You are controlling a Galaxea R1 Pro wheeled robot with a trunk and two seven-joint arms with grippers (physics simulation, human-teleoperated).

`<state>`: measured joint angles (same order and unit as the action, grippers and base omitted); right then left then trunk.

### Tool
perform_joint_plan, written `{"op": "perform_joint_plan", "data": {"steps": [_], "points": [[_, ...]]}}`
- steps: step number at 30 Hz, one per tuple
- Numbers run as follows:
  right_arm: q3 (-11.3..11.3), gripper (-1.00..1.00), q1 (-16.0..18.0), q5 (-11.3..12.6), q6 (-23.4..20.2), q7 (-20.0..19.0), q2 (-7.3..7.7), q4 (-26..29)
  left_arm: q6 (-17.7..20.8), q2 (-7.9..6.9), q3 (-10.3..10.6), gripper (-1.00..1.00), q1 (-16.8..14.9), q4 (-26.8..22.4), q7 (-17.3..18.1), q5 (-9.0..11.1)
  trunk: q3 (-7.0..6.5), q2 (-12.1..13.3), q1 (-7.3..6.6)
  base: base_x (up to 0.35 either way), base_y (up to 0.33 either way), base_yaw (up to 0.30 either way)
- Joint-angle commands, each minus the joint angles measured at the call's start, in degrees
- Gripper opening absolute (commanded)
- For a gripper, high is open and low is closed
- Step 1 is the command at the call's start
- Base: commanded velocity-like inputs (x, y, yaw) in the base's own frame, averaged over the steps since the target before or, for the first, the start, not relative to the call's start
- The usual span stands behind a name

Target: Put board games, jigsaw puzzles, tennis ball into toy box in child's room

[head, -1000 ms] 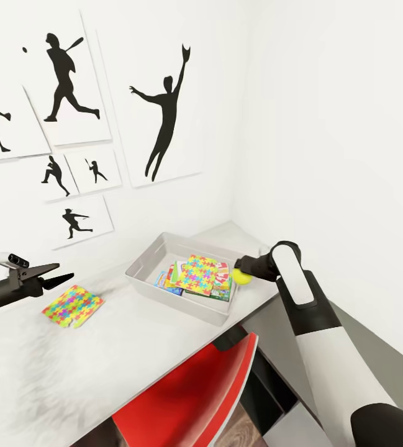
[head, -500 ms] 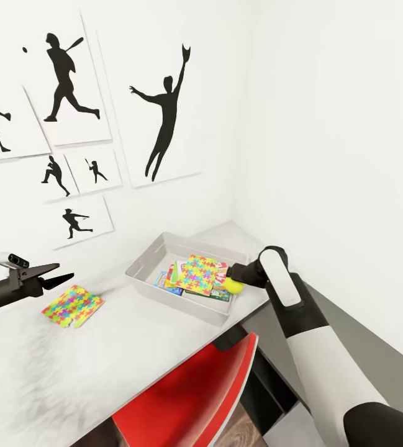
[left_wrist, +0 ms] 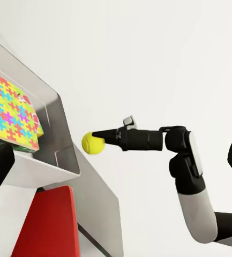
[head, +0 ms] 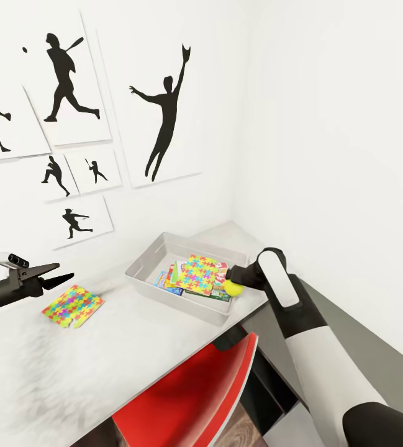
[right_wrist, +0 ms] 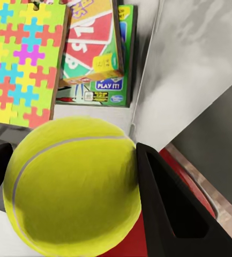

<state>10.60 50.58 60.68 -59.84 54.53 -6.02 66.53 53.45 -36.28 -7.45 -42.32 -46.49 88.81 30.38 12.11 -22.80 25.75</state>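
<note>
Where the long pale grey desk top [head: 71, 366] runs leftward, left gripper [head: 58, 274] hovering, black jaws wide open, nothing held, just above a thin multicoloured jigsaw square [head: 72, 305]. Further right, light grey plastic toy box [head: 144, 276] holding a second puzzle square [head: 198, 274] over printed game boxes [right_wrist: 97, 48], one reading "PLAY IT!". Red chair [head: 195, 391] below. Right gripper [head: 232, 279], arm bent, clamped on small yellow-green tennis ball [head: 233, 287] at the tub's rim.

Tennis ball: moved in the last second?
Yes. The tennis ball, shut in the right gripper, went leftward and slightly down, toward the toy box, now at its near right rim.
</note>
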Motion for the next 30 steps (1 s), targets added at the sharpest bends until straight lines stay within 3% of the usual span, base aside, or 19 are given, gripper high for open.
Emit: {"op": "perform_joint_plan", "data": {"steps": [1, 11, 30], "points": [[0.0, -1.0, 0.1, 0.6, -0.2, 0.7, -0.01, -0.1, 0.6, -0.02, 0.0, 1.0, 0.0, 0.0, 0.2, 0.0, 0.12, -0.1, 0.04, 0.0, 0.0, 0.0], [0.1, -1.0, 0.6, 0.5, -0.2, 0.6, -1.64, -2.6, 0.6, -0.02, 0.1, 1.0, 0.0, 0.0, 0.1, 0.0, 0.12, -0.1, 0.04, 0.0, 0.0, 0.0], [0.3, -1.0, 0.9, 0.4, -0.2, 0.6, -2.06, -3.3, 0.5, -0.02, 0.1, 1.0, 0.0, 0.0, 0.1, 0.0, 0.12, -0.1, 0.04, 0.0, 0.0, 0.0]]}}
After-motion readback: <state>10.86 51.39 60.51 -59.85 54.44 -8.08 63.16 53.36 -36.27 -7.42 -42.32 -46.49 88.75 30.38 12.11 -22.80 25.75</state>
